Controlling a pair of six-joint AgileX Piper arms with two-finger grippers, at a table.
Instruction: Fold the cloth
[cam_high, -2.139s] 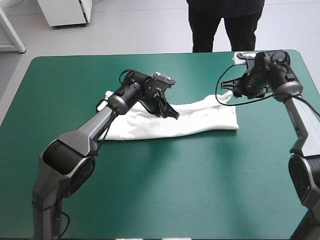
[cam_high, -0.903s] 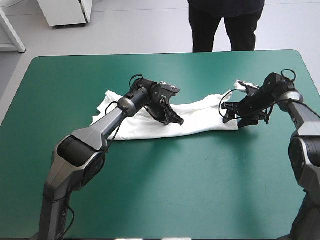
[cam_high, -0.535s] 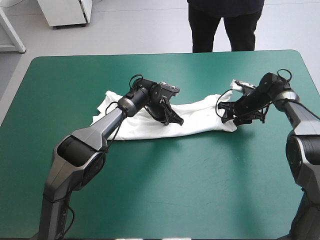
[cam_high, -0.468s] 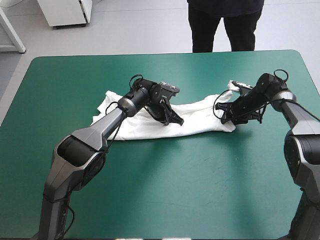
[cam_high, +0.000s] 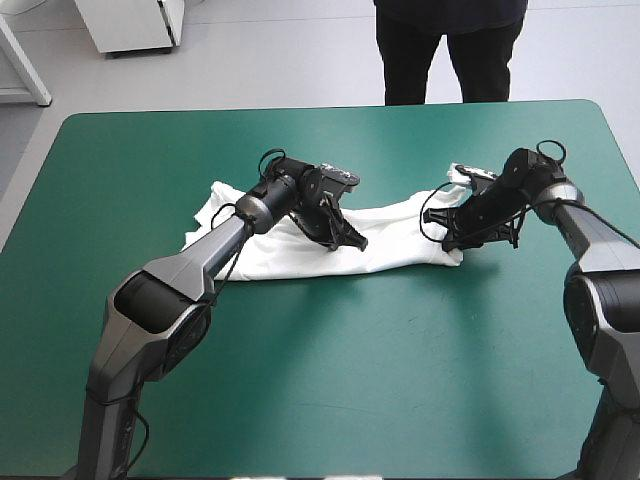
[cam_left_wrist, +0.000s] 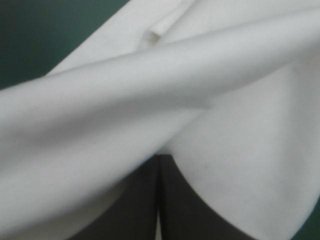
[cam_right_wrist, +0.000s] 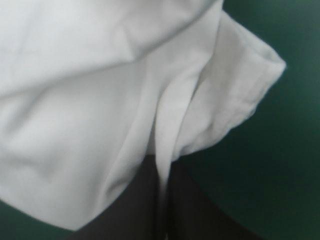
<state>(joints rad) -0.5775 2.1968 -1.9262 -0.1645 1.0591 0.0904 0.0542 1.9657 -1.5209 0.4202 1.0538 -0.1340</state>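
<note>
The white T-shirt (cam_high: 400, 232) lies as a long crumpled band across the middle of the table, its left end spread wider. My left gripper (cam_high: 352, 240) is low on the band's middle. In the left wrist view its fingers meet in one arch (cam_left_wrist: 159, 159), with folds of the T-shirt (cam_left_wrist: 150, 85) draped over them. My right gripper (cam_high: 448, 243) is at the band's right end. In the right wrist view it (cam_right_wrist: 161, 172) is all but shut, a strip of the T-shirt (cam_right_wrist: 90, 100) pinched between its fingers and a hemmed corner hanging beside them.
The teal-green cover (cam_high: 330, 380) surrounds the shirt on every side, widest toward the near edge. The table's far edge runs a short way beyond both grippers.
My right gripper came down onto the shirt's right end, then slid left with it, bunching that end inward. My left gripper shifted slightly right at first, then stayed put.
</note>
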